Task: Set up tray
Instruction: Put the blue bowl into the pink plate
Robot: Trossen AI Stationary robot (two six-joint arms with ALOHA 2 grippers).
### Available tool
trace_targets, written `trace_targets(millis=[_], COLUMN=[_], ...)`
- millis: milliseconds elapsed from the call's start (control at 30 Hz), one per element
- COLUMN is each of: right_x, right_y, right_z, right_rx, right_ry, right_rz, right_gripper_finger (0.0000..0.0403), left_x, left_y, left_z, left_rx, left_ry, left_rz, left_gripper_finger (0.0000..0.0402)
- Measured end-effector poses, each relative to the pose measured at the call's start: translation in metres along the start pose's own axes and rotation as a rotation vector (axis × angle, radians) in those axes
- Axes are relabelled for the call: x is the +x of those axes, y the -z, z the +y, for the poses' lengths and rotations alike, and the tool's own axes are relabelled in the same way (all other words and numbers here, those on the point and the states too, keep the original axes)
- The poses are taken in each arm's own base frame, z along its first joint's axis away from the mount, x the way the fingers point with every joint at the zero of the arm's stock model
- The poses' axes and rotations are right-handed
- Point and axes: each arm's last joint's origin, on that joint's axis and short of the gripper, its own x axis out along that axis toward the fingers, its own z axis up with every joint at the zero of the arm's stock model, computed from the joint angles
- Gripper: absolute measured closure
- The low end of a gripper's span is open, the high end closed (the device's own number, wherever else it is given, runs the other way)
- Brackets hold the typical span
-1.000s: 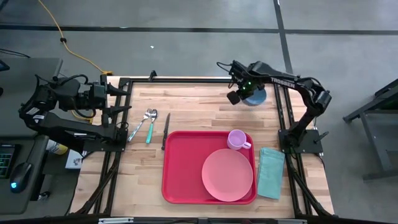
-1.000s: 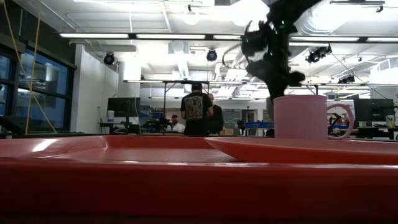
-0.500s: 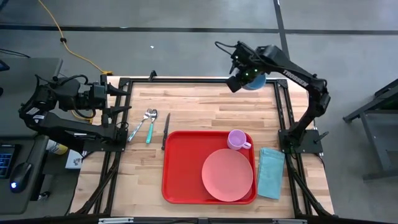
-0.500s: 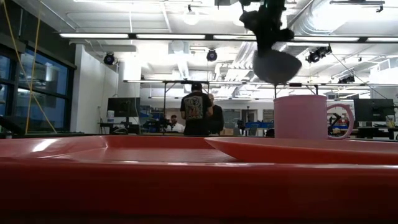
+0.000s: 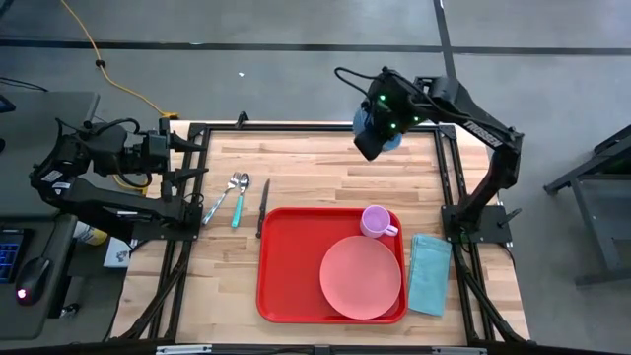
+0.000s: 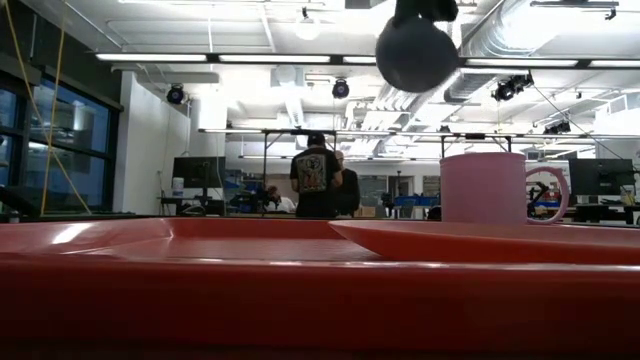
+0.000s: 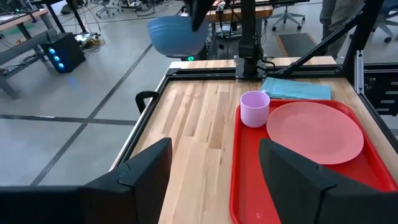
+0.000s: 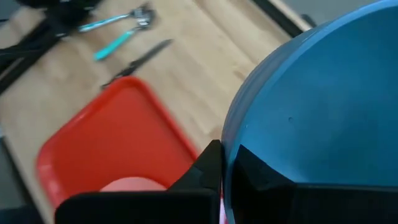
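A: What lies on the table (image 5: 325,168)?

B: The red tray (image 5: 291,266) sits on the near half, right of centre. On it rest a round pink plate (image 5: 361,277) and, at its far right corner, a pink cup (image 5: 375,221). A folded teal cloth (image 5: 429,273) lies just beside the tray's right edge. To the tray's left, on bare wood, lie a spoon (image 5: 218,200), a teal-handled utensil (image 5: 240,200) and a dark knife (image 5: 263,205).

A: And the claws?

B: The right claw (image 5: 380,123) hangs above the table's far edge, pressed together on the rim of a blue bowl (image 7: 177,34), which is lifted clear of the wood. The left claw (image 7: 214,174) waits at the table's left edge, fingers (image 7: 146,171) spread, holding nothing.
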Motion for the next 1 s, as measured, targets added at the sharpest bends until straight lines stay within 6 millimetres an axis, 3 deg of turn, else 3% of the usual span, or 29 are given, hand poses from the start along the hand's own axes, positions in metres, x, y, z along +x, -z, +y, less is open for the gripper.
trace_targets(millis=[333,700,1000], right_x=[-0.006,-0.012,0.010], right_y=[0.023,0.064,0.104], right_z=[0.050,0.108,0.168], right_rx=[-0.066,-0.044,-0.004], right_ry=[-0.179,-0.241,-0.294], right_rz=[0.057,0.123,0.246], right_gripper_finger=[0.0403,0.0403,0.0403], left_x=[0.000,0.000,0.000], left_y=[0.000,0.000,0.000], left_z=[0.000,0.000,0.000], left_rx=[0.003,0.010,0.011], left_ry=[0.000,-0.006,-0.004], left_rz=[0.000,0.000,0.000], left_gripper_finger=[0.0128,0.0128,0.0128])
